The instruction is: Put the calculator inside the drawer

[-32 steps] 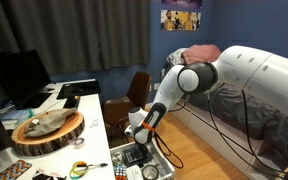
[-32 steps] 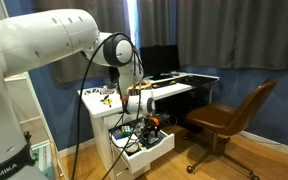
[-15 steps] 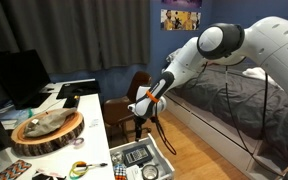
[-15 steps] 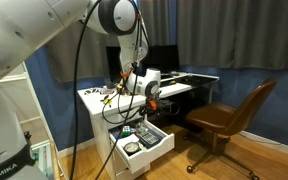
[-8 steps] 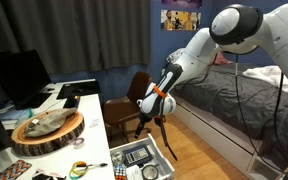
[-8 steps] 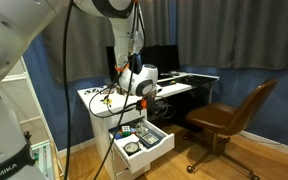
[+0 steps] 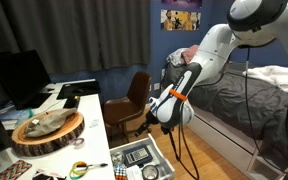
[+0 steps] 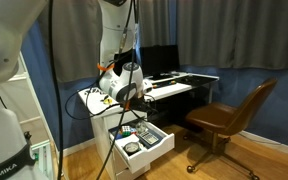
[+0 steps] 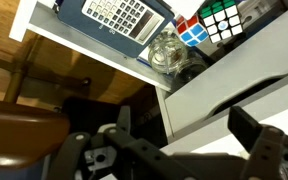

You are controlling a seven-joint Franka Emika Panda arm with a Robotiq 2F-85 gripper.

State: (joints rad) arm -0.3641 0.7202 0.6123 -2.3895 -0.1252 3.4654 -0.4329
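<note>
1. Calculator: grey slab with light keys. It lies flat inside the open drawer, on top of a dark blue book.
2. Puzzle cube: multicoloured, in the same drawer, near the calculator. A clear, seemingly glass jar sits between the two.
3. Gripper: jaws spread wide and holding nothing. It hangs near the drawer's back end, well apart from the contents.
4. Round wooden tray: on the desk, seen in an exterior view.

Both exterior views are dim and soft, lit perhaps from overhead; wrist view is brighter, white glare on the drawer, foreground blurred
</note>
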